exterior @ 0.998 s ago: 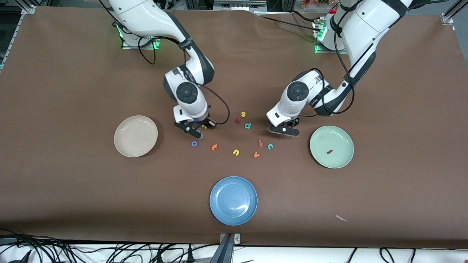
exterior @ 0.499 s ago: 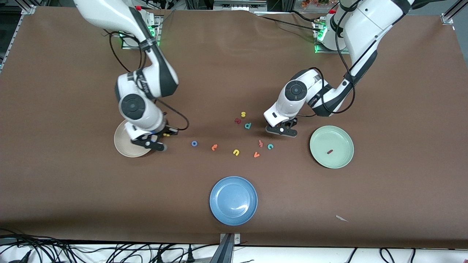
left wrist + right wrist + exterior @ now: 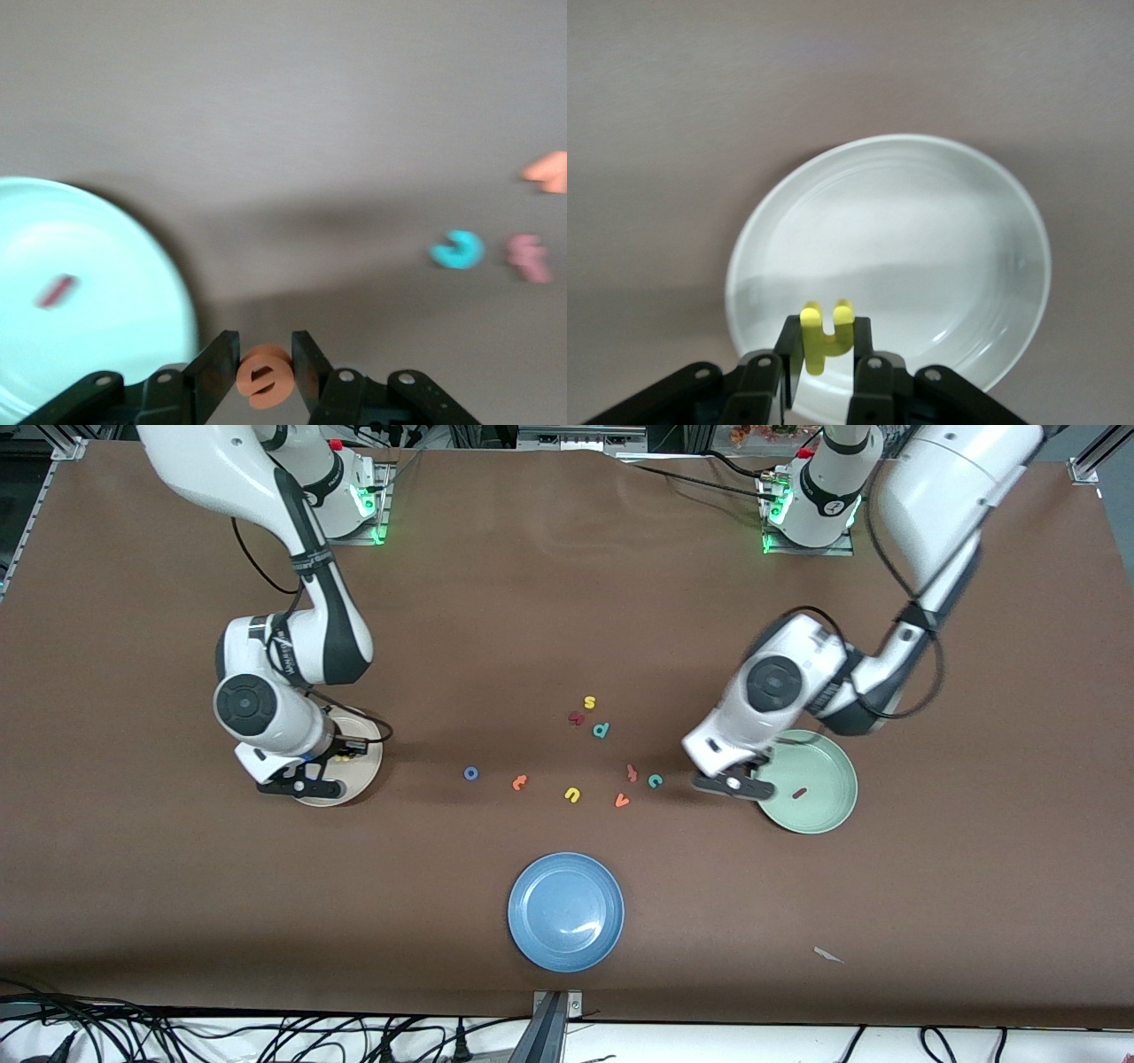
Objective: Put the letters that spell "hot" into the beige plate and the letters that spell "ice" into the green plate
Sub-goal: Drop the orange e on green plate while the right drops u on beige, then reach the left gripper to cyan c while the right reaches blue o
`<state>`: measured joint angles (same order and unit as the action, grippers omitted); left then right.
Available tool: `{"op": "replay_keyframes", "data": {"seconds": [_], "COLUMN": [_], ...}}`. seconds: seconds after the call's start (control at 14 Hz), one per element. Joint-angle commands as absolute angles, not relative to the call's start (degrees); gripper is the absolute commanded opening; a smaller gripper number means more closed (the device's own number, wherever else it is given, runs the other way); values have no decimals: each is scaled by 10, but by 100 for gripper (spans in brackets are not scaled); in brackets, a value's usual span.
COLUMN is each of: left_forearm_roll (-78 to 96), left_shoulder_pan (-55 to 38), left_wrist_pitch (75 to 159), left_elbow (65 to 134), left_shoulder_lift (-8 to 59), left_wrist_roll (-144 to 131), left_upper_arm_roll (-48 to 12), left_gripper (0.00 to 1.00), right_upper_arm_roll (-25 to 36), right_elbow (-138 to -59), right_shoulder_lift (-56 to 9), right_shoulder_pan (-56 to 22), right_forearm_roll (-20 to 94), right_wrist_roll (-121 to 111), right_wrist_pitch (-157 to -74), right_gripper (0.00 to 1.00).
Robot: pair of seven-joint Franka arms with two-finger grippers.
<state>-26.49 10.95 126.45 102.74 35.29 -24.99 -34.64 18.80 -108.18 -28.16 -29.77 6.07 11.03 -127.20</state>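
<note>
Gripping the yellow "h" (image 3: 825, 339), the right gripper (image 3: 824, 354) hangs over the beige plate (image 3: 939, 230); the left gripper (image 3: 266, 376) clamps the orange "e" (image 3: 265, 375) beside the green plate (image 3: 97, 292).

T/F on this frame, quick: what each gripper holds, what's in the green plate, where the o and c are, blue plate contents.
1. The right gripper holds the yellow h over the beige plate. True.
2. The left gripper is open, holding nothing. False: it is shut on the orange e.
3. The dark red i lies in the green plate. True.
4. The blue o is in the beige plate. False: it lies on the table.
5. The teal c is in the blue plate. False: it lies on the table, beside the green plate.
</note>
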Motion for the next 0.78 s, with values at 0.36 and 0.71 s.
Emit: {"op": "replay_keyframes", "data": {"seconds": [0.36,0.71], "left_forearm_roll": [-252,-246], "left_shoulder_pan": [163,148], "left_wrist_pitch": [1255,1239], "left_elbow": [1027,1005], "left_shoulder_lift": [388,377], "left_wrist_roll": [-146,-151], "left_upper_arm_roll": [-326,-375], "left_gripper": [100,100], "right_upper_arm_roll": [150,140], "right_elbow": [-1066,-1002], "right_shoulder_lift": [-279,-326], "right_shoulder_pan": [-304,-345], "right_forearm_roll": [139,139], "right_wrist_roll": [169,298], "right_wrist_pitch": [-1293,-1296], "right_gripper": [100,100]}}
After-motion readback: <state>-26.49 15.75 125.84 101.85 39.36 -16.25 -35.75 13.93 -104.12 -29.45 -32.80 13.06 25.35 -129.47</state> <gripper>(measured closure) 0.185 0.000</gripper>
